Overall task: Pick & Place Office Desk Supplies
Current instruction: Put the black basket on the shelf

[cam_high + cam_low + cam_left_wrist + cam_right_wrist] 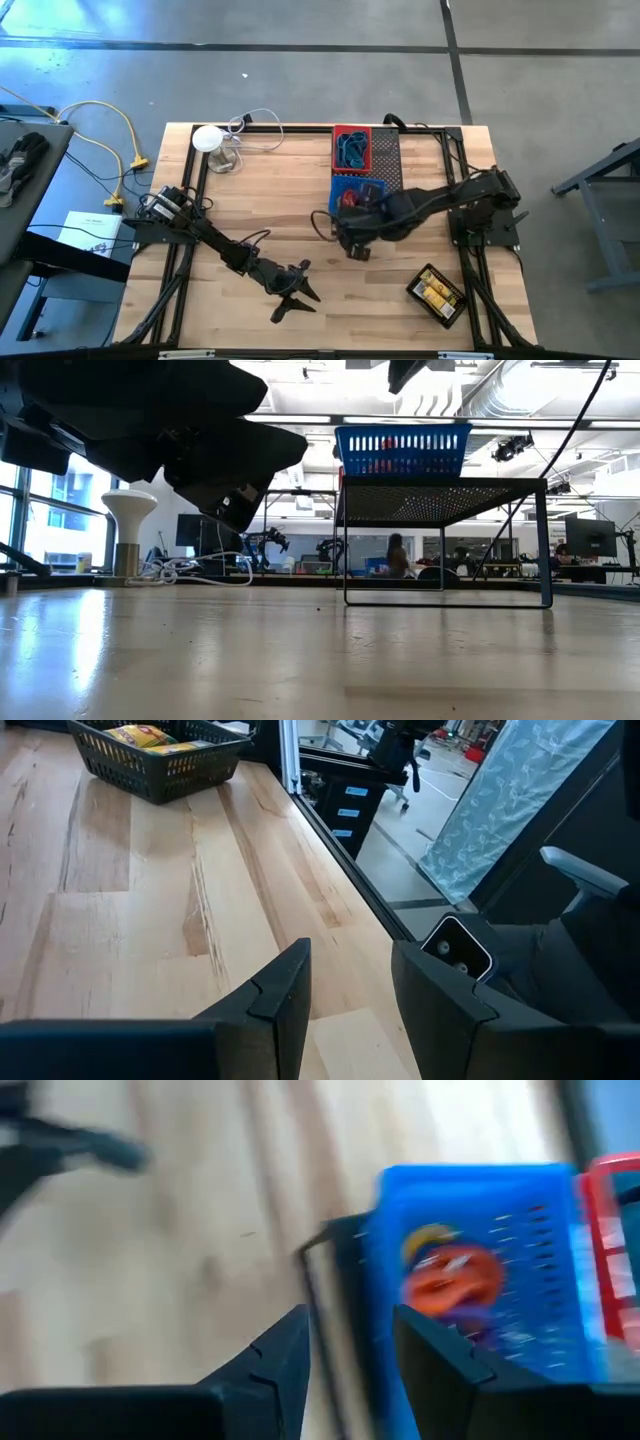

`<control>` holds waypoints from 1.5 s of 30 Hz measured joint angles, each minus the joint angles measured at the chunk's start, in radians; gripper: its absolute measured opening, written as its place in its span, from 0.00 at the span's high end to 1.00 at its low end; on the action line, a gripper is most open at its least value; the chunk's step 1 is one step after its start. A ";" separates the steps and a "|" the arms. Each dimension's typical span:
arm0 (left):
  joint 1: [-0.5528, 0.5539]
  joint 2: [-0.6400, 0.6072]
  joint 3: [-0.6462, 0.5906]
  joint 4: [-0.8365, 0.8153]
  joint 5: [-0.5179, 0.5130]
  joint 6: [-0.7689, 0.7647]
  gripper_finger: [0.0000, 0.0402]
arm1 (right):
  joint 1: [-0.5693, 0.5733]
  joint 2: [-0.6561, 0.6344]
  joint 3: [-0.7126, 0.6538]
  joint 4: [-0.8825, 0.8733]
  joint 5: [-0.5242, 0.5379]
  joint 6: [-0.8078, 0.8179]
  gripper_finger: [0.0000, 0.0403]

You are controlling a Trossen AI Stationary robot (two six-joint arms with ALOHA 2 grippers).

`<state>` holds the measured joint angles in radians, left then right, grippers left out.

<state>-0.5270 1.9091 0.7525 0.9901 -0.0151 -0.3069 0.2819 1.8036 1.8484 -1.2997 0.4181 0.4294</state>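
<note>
Reading for brands or writing turned up nothing legible: the print on the yellow packets was too small to make out.

Three baskets were on the worktop. A red basket at 12 o'clock held a tangle of blue loops. A blue basket sat directly below it, touching, toward the centre, with an orange item and something purple and yellow inside, too blurred to count. Both rested on one black perforated tray. A black basket at 5 o'clock held the yellow packets, at least two.

One white round object with a cable stood at 11 o'clock.

The right pincer hung just below the blue basket, near the centre, its fingers parted with a clear gap and nothing between them. The left pincer sat at 6 o'clock near the front edge, fingers likewise parted a moderate way and holding nothing, over bare wood.
</note>
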 joint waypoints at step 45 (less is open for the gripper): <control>0.000 0.000 0.000 -0.010 0.000 -0.034 0.66 | 0.678 -0.058 -0.396 0.006 -0.719 1.058 0.70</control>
<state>-0.5270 1.9091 0.7521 0.9798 -0.0154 -0.3408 0.9601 1.7454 1.4522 -1.2940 -0.3014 1.4878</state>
